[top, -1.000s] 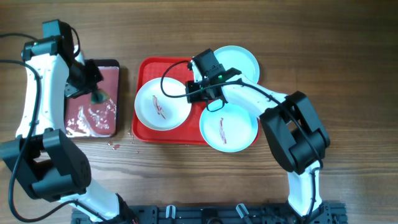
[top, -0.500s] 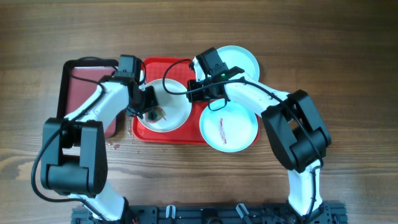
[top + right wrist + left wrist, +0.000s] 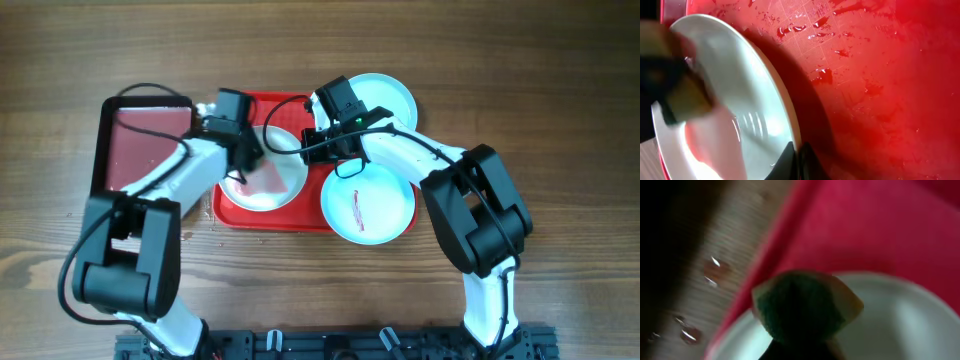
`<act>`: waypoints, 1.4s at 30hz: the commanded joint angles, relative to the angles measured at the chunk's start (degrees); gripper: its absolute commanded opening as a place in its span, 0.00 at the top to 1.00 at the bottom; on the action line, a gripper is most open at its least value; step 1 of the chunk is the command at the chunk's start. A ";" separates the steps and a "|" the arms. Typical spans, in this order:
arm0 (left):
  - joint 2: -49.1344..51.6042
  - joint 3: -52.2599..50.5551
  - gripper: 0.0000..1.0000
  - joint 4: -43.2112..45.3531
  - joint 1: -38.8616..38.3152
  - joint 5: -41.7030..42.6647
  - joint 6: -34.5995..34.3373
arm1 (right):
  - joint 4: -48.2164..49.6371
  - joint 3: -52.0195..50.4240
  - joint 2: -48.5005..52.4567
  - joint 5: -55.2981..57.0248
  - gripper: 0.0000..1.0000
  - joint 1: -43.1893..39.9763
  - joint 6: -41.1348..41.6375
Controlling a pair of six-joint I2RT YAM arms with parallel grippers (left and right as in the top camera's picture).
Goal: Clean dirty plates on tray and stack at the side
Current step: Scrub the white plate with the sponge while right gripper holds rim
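Red tray point(image 3: 296, 217): centre of the overhead frame. I see the white plate point(image 3: 275, 185) in it, and the floor is wet.
Blue plates: one point(image 3: 390, 100) overlaps the tray's upper right corner. The other point(image 3: 375, 205), red-streaked, overlaps the lower right.
Left gripper point(image 3: 247, 160): clenched on a sponge point(image 3: 805, 305) that is on the white plate.
Right gripper point(image 3: 799, 157): grasping the white plate's rim.
Hard to see: my left wrist view is blurred.

The left arm bends at the elbow and reaches in toward the middle. The left gripper point(image 3: 246, 160) points down, its fingers closed on a sponge point(image 3: 805, 305). The right arm folds in from the other side. The right gripper point(image 3: 318, 150) is pinched on the white plate point(image 3: 755, 100) at its rim.
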 commanded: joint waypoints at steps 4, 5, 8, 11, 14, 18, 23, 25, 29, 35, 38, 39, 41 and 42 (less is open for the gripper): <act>0.35 -0.66 0.96 -7.48 2.03 18.64 6.60 | -0.13 0.48 1.16 -0.04 0.96 -0.13 0.39; 0.35 -0.66 0.96 -11.28 0.55 26.18 12.59 | -0.15 0.48 1.16 -0.04 0.96 -0.13 0.39; 0.35 -0.66 0.96 -12.98 -1.51 33.44 19.85 | -0.15 0.48 1.16 -0.04 0.96 -0.13 0.42; 0.35 -0.66 0.96 -8.04 -2.54 29.62 19.71 | -0.31 0.48 1.16 -0.04 0.96 -0.13 0.39; 0.35 -0.66 0.96 -2.89 -2.01 13.49 11.58 | -0.35 0.48 1.16 -0.04 0.96 -0.13 0.39; 0.35 -0.66 0.96 -3.04 0.11 3.80 7.85 | -0.35 0.48 1.16 -0.02 0.96 -0.11 0.39; 0.35 -0.66 0.96 -15.61 1.16 15.52 3.37 | -0.33 0.48 1.16 0.20 0.96 -0.11 0.39; 0.35 -0.66 0.96 -20.55 1.11 27.28 3.91 | -0.33 0.48 1.16 0.39 0.96 -0.11 0.42; 0.35 -0.66 0.96 -15.63 1.14 33.94 6.67 | -0.52 0.48 1.16 0.39 0.95 -0.11 0.39; 0.35 -0.66 0.96 -5.77 1.14 13.22 2.97 | -1.60 0.48 1.16 0.63 0.96 -0.02 0.37; 0.35 -0.66 0.96 -12.46 1.14 9.57 -5.49 | -1.57 0.48 1.16 1.62 0.96 -0.02 0.37; 0.35 -0.66 0.96 -14.82 1.14 10.01 -7.48 | -1.62 0.48 1.16 1.88 0.96 -0.02 0.37; 0.35 -0.66 0.96 -19.32 1.14 14.27 -8.81 | -1.62 0.48 1.16 1.90 0.96 -0.02 0.39; 0.35 -0.66 0.96 -20.90 1.14 17.22 -8.79 | -1.64 0.48 1.16 1.90 0.96 -0.02 0.39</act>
